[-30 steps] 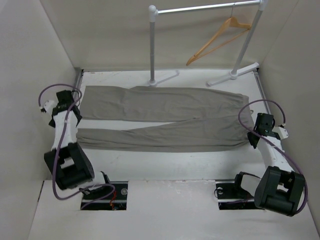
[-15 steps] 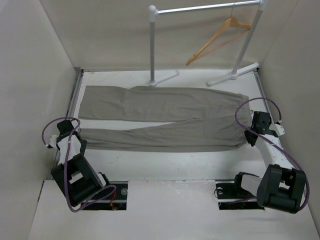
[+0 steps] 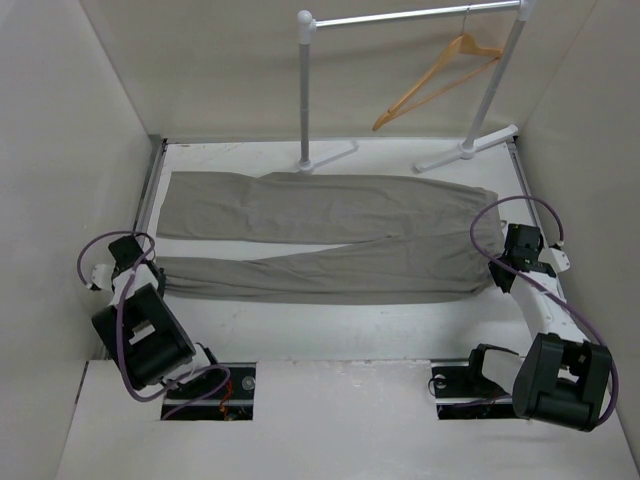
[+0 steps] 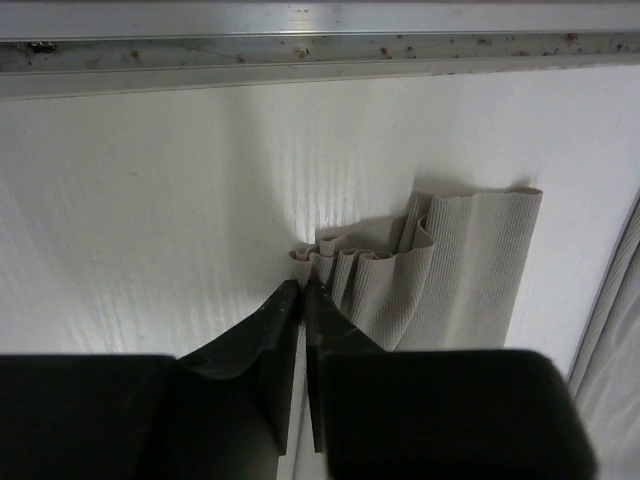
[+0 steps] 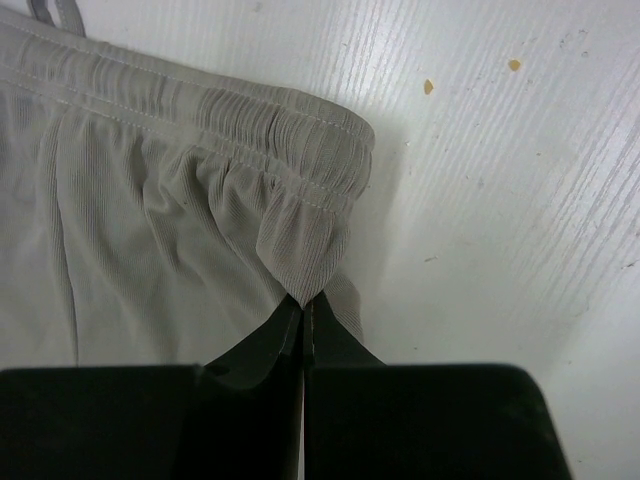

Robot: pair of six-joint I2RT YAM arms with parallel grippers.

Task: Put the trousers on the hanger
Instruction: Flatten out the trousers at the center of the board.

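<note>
The grey-taupe trousers [image 3: 320,235] lie flat across the table, legs to the left and waistband to the right. My left gripper [image 3: 152,272] is low at the cuff of the near leg. In the left wrist view its jaws [image 4: 303,282] are shut on the gathered cuff edge of the trousers [image 4: 450,260]. My right gripper [image 3: 497,270] is at the near corner of the waistband. There it [image 5: 303,300] is shut on a pinched peak of the trousers [image 5: 150,200]. The tan wooden hanger [image 3: 440,80] hangs tilted on the rail at the back right, far from both grippers.
The white-and-silver clothes rail [image 3: 400,17] stands behind the trousers, its feet [image 3: 330,155] on the far table edge. A metal strip [image 4: 300,50] runs along the table's left side. Plain walls close in left, right and back.
My left arm has come down onto the near leg's cuff, and its jaws have closed there. The right gripper stayed shut on the waistband.
</note>
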